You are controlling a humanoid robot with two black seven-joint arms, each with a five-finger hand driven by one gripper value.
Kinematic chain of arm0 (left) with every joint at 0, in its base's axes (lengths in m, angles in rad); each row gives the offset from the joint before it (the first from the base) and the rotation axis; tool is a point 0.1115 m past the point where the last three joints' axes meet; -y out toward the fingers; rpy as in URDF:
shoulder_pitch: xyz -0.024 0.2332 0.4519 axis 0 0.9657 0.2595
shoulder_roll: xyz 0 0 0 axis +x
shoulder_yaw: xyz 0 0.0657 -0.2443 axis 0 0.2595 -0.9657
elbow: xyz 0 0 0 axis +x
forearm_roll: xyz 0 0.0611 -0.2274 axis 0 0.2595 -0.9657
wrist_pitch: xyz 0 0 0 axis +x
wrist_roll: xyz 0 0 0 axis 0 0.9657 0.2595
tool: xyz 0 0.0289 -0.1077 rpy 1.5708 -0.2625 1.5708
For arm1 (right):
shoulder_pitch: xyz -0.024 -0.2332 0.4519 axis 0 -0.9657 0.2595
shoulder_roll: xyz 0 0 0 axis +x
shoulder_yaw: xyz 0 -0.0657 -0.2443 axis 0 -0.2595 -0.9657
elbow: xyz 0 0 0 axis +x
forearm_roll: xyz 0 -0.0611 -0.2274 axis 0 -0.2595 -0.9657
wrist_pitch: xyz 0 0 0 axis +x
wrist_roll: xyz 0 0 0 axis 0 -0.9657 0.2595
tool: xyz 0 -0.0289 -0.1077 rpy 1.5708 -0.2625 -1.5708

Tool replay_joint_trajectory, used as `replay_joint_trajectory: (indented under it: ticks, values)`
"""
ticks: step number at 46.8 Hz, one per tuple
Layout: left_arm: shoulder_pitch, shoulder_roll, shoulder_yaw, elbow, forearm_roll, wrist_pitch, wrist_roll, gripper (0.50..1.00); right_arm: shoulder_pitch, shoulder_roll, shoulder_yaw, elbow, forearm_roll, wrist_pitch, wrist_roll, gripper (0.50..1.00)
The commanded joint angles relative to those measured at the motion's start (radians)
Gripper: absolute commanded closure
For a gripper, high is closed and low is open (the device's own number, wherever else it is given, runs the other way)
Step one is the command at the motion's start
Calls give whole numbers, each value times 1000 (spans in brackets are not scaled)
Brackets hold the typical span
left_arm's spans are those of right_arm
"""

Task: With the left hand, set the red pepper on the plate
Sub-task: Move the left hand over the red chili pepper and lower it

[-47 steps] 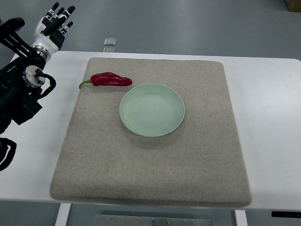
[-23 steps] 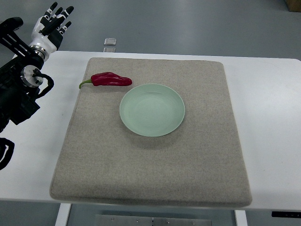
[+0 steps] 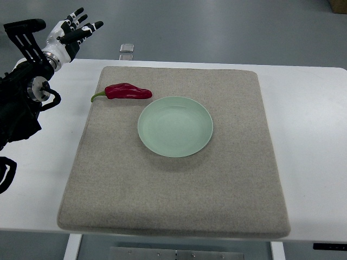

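A white desk (image 3: 312,141) is covered across most of its middle by a square beige felt mat (image 3: 179,189). A small clear block (image 3: 127,47) is seen on the grey floor (image 3: 217,27) beyond the far edge.

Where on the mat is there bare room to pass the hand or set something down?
Bare: the grey felt mat nearer the camera than the pale green round plate, and its strip right of the plate. Tight: the far-left corner, where the red pepper lies just beside the plate's rim. The left hand hovers open beyond that corner.
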Motion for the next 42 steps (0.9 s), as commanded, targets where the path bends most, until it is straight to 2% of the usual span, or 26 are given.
replay_joint_trajectory:
  ticks: [1,26,36,42]
  values:
    - [0,0,0,-34,95,0,0,506,0,0,0,0,0,0,0,568]
    - [-17,3,62,-196,701,0,-2,506,0,0,0,0,0,0,0,568]
    - [-40,57,74,-248,876,-1,-3,506,0,0,0,0,0,0,0,568]
    - [-77,103,102,-316,1017,-5,-8,508,0,0,0,0,0,0,0,568]
